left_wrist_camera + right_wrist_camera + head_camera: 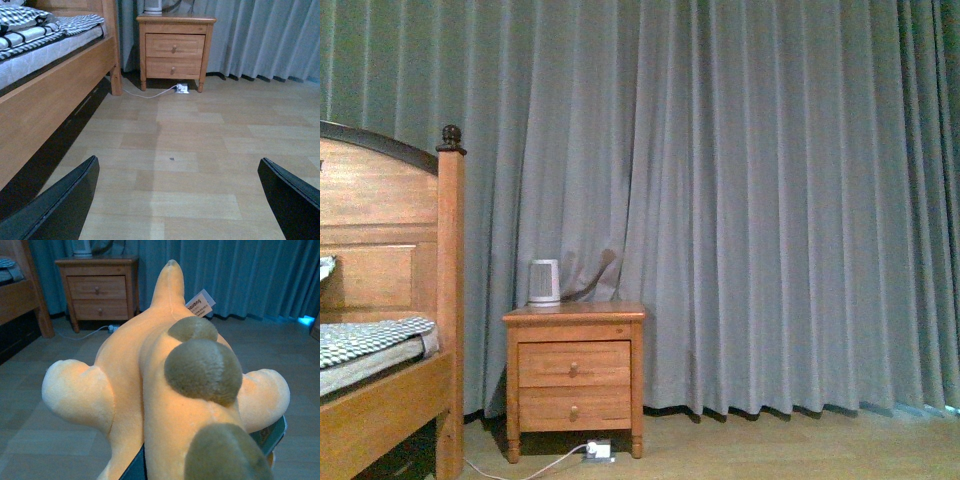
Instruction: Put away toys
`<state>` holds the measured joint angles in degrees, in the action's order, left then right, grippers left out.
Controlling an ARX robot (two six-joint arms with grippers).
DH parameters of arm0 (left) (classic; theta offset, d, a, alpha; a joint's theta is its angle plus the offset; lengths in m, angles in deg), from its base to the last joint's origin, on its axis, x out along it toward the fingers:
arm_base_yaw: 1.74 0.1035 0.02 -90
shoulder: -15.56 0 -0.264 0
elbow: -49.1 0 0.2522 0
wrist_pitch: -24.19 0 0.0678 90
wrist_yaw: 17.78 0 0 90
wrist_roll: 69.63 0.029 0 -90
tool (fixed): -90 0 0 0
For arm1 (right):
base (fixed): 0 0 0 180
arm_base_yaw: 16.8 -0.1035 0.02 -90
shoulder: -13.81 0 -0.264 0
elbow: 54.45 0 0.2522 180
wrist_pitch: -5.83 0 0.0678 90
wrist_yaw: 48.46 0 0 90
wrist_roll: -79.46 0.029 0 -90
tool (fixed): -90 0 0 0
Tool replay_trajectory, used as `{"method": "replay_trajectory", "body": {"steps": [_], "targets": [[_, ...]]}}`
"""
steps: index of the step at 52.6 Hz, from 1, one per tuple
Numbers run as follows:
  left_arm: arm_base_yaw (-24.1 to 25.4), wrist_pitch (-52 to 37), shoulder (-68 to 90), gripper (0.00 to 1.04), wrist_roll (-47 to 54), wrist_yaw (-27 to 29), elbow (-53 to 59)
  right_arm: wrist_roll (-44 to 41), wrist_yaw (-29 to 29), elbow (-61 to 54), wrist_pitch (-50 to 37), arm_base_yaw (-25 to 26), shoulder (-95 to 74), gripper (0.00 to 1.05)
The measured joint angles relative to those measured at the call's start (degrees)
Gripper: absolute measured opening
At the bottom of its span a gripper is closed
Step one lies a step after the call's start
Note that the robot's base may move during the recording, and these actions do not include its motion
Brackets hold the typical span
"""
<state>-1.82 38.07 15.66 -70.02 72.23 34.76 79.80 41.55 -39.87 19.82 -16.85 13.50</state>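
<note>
In the right wrist view the orange-yellow plush animal (150, 380) fills most of the picture, held off the floor. It has brown rounded patches along its back, rounded pale limbs on both sides, a pointed tip and a white paper tag (200, 303). My right gripper (200, 460) is shut on it; only dark edges of both its fingers (272, 436) show under the plush. My left gripper (177, 200) hangs open above bare wooden floor, its two dark fingertips wide apart with nothing between them. Neither arm shows in the front view.
A wooden nightstand (574, 372) with two drawers stands against the grey curtain (770, 200), a small white appliance (543, 282) on top. A white plug and cable (181, 88) lie on the floor under it. A wooden bed (45, 90) with checked bedding runs along the left.
</note>
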Motion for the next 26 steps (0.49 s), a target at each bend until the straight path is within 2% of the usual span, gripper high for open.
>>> {"method": "replay_trajectory", "body": {"steps": [26], "targets": [[0.0, 0.0, 0.0, 0.98, 0.0, 0.0, 0.0, 0.0, 0.0, 0.0, 0.0, 0.0, 0.0, 0.07]]}}
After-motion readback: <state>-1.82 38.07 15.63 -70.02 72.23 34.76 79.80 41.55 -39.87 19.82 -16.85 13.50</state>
